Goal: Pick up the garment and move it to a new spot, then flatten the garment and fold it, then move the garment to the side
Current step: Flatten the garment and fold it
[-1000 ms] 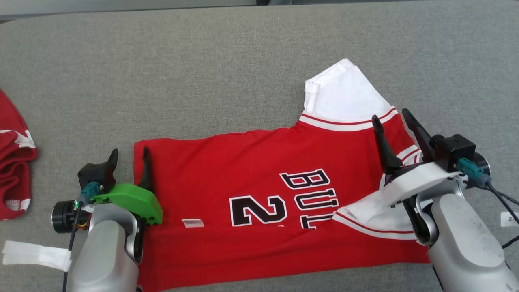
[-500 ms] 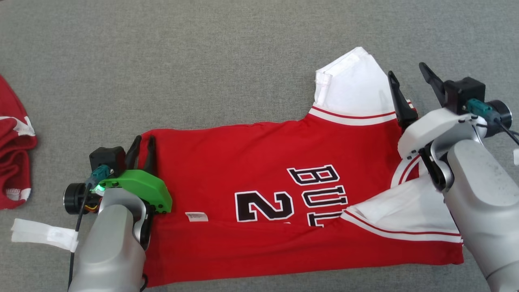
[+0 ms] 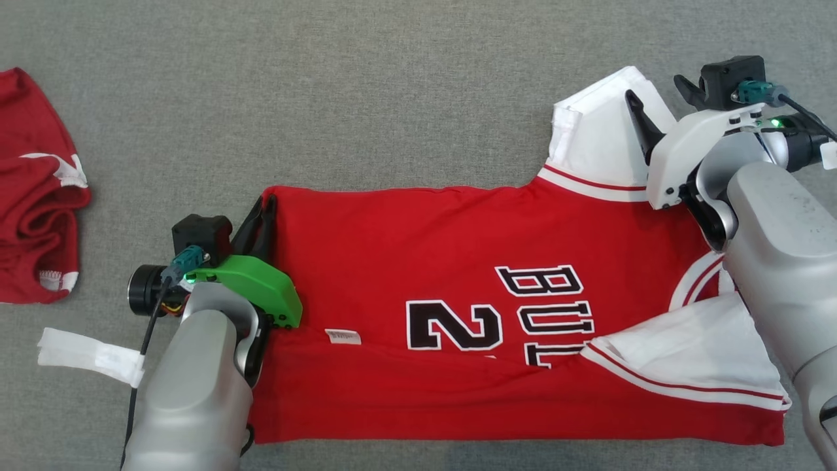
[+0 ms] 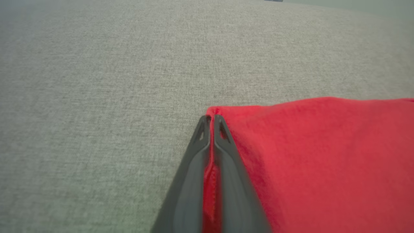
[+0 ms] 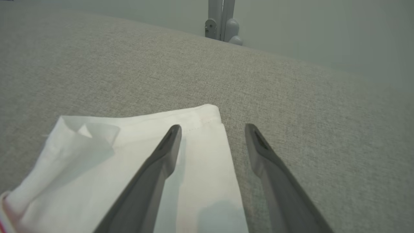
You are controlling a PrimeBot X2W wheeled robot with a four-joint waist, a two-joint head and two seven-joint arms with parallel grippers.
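Left gripper [image 3: 261, 219] is closed, its fingers pinching the red corner edge of the garment [image 3: 458, 275], which lies spread on the grey surface [image 3: 392, 98] and reaches from this gripper across to the right one. Right gripper [image 3: 654, 90] stands wide and holds nothing: one finger is over the garment's white sleeve [image 3: 601, 144], the other over bare surface just beside the sleeve's edge. A second red cloth [image 3: 33, 196] lies well apart, on the outer side of the left gripper.

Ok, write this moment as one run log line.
left gripper: shut on jersey corner | right gripper: open at white sleeve edge | jersey: partly folded on grey surface
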